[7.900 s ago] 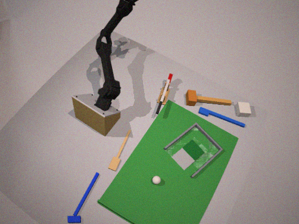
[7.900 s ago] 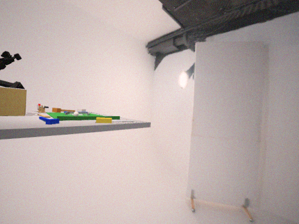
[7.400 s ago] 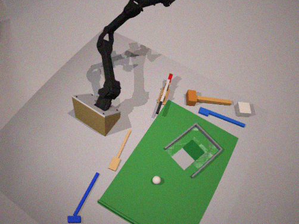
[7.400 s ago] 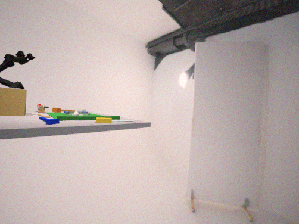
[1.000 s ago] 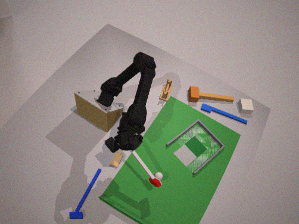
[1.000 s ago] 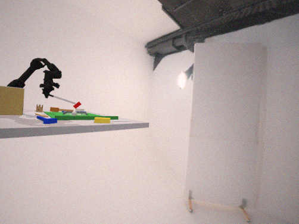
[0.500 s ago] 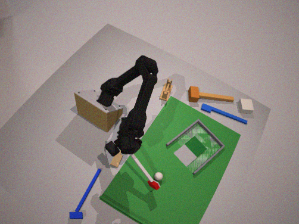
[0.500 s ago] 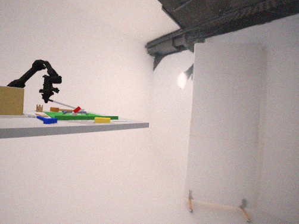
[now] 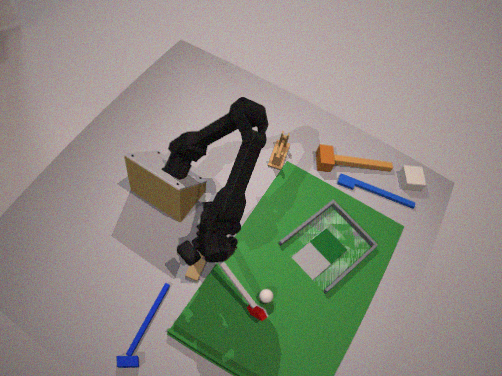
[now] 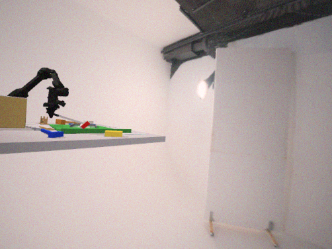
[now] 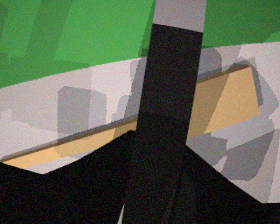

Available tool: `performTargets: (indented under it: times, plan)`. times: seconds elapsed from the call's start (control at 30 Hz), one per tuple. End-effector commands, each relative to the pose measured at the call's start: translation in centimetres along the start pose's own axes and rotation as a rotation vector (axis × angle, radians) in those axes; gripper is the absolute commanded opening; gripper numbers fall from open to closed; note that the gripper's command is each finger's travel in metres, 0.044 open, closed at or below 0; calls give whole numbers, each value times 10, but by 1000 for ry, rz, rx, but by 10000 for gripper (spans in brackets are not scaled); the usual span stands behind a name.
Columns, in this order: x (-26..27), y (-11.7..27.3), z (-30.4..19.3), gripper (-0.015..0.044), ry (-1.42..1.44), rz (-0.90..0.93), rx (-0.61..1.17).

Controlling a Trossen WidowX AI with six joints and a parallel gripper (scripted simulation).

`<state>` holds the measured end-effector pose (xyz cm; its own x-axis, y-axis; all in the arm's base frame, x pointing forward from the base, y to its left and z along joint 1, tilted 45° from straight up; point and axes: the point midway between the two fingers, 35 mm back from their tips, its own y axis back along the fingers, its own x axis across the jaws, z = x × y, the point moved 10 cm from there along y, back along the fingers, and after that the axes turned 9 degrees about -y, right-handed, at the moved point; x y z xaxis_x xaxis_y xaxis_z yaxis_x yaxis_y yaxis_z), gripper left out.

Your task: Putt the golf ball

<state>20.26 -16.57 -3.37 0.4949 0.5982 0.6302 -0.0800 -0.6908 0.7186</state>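
Pincer point(image 9: 220, 260) grips red putter point(image 9: 257, 312), its head beside white golf ball point(image 9: 266, 295).

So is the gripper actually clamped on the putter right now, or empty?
Clamped on it. The gripper is shut on the red putter: its shaft runs out from the fingers to the red head beside the golf ball.
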Motion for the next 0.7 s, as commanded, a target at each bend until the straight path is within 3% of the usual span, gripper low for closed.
performTargets:
  times: [0.0,0.67]
  plan:
    - [0,-5,0,0,-6,5,-3]
    - [-30,-5,4,0,-6,3,-4]
